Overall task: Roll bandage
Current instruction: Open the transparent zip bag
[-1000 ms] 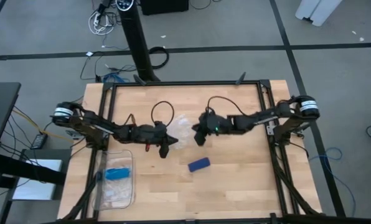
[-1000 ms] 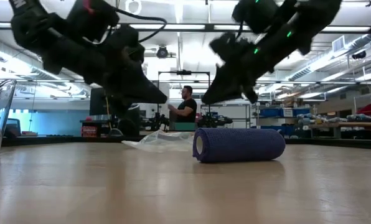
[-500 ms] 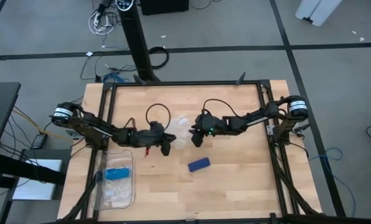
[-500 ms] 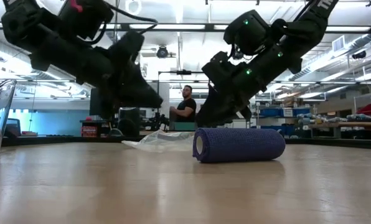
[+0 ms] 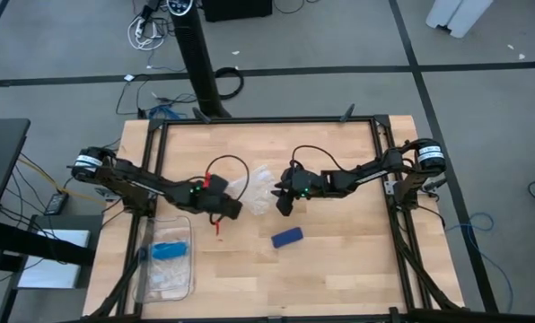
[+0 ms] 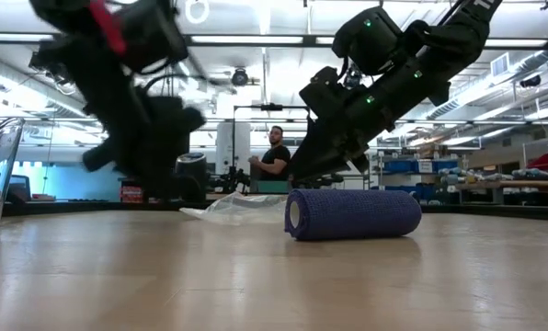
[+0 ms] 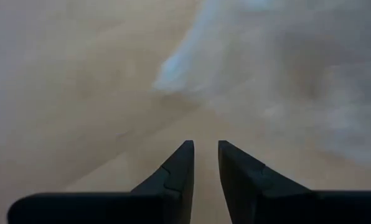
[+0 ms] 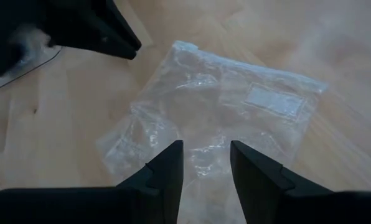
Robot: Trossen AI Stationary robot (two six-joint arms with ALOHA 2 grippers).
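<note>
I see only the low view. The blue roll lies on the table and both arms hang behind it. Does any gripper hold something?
Observer: No. The right wrist view shows the right gripper open and empty, above a clear bag.
Operator: And the left one?
Observer: The left gripper is open too, with nothing between its fingers.
Operator: Is the roll between the two grippers?
Observer: No. From above, the bandage lies apart from both, on the side toward your camera. It is the bag that lies between them.
</note>
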